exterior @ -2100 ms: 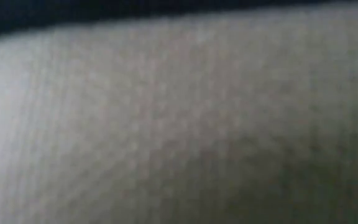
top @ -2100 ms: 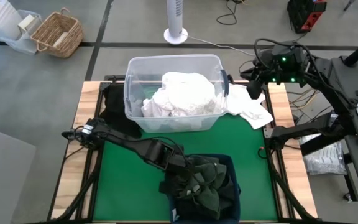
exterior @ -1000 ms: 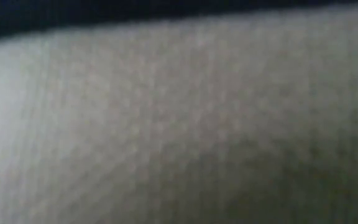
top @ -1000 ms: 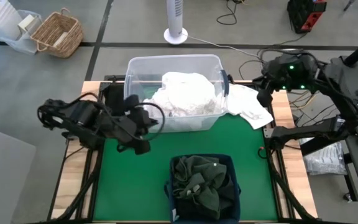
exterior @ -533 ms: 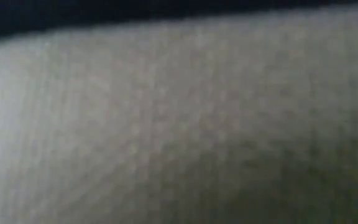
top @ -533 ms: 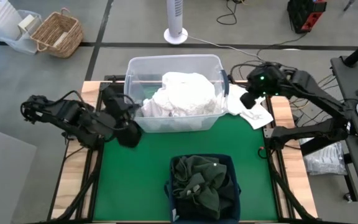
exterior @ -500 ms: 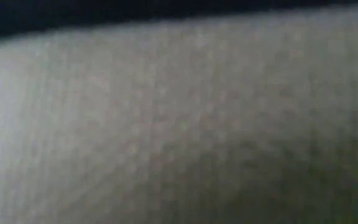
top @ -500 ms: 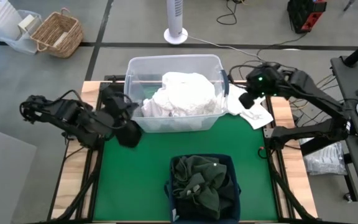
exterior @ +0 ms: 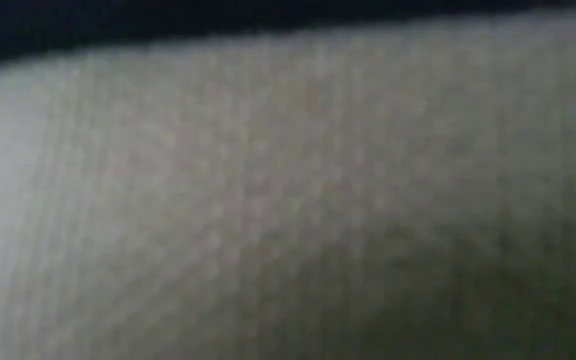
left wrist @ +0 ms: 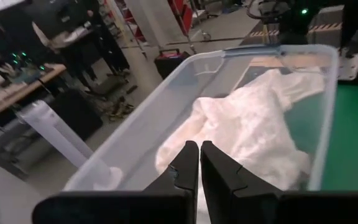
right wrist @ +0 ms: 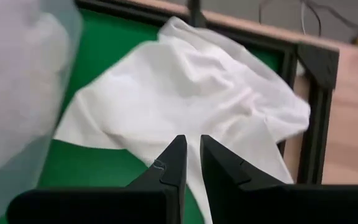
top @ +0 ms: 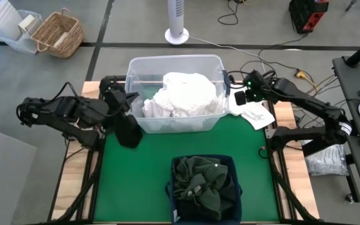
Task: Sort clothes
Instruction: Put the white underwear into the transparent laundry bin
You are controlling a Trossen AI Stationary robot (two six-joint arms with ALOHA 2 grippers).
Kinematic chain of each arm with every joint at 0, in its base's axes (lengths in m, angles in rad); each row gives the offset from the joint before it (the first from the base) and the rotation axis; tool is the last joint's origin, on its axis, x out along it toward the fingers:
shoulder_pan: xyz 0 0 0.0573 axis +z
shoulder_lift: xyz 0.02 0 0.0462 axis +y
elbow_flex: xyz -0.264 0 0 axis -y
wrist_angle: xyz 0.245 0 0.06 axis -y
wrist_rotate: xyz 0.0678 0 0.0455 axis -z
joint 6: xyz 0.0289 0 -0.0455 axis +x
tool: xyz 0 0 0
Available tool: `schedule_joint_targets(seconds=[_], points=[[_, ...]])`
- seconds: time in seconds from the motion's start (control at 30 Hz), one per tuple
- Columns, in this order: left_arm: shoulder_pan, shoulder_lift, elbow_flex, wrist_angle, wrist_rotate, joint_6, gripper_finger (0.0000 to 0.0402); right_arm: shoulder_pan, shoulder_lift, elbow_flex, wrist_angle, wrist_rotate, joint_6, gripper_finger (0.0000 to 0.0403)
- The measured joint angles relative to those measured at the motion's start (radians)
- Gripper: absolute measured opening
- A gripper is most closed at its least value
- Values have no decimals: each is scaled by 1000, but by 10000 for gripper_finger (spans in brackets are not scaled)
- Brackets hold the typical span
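Hovering over the white garment just beside the clear tub, the right gripper is carrying nothing, and its fingers are standing almost together, only a thin slit showing between them in the right wrist view. That garment is lying flat on the green mat on the side of the tub away from the left arm, spreading from the tub's wall out to the wooden edge of the table. Its long axis is running from the tub's far corner outward and toward the near edge of the mat, with a bunched corner nearest the wood. Seen past the right gripper's own fingers, the cloth is sitting directly ahead, so the coming move is likely calling for a plain descent after the fingers spread.

The left gripper is waiting at the opposite end of the tub, fingers nearly closed and empty, looking over the rim at the white pile inside. A dark garment is lying against that end of the tub, under the left arm. The navy bin, well apart from the tub toward the near edge, is holding the dark green clothes. The right arm is plainly the nearer one to the loose white piece.
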State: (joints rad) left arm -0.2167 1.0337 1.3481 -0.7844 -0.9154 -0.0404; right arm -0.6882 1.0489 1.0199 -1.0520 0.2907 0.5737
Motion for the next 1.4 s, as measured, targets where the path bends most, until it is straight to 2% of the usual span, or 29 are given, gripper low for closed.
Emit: schedule_joint_targets(seconds=[0.2,0.5,0.8,0.93,1.1,1.4], points=[[54,-22,5,-1,11,124,0,-29,0,-73,28,-2,67,38],[90,-60,3,-71,17,137,0,-81,0,-225,33,22,186,38],[97,-114,0,-115,16,137,0,-130,0,-323,228,6,237,48],[97,-131,-2,-116,9,132,0,-166,0,-340,287,6,243,85],[97,-140,-2,-134,7,112,0,-210,0,-385,291,-9,263,153],[99,-145,-2,-139,-20,126,0,-218,0,-484,448,-29,301,267]])
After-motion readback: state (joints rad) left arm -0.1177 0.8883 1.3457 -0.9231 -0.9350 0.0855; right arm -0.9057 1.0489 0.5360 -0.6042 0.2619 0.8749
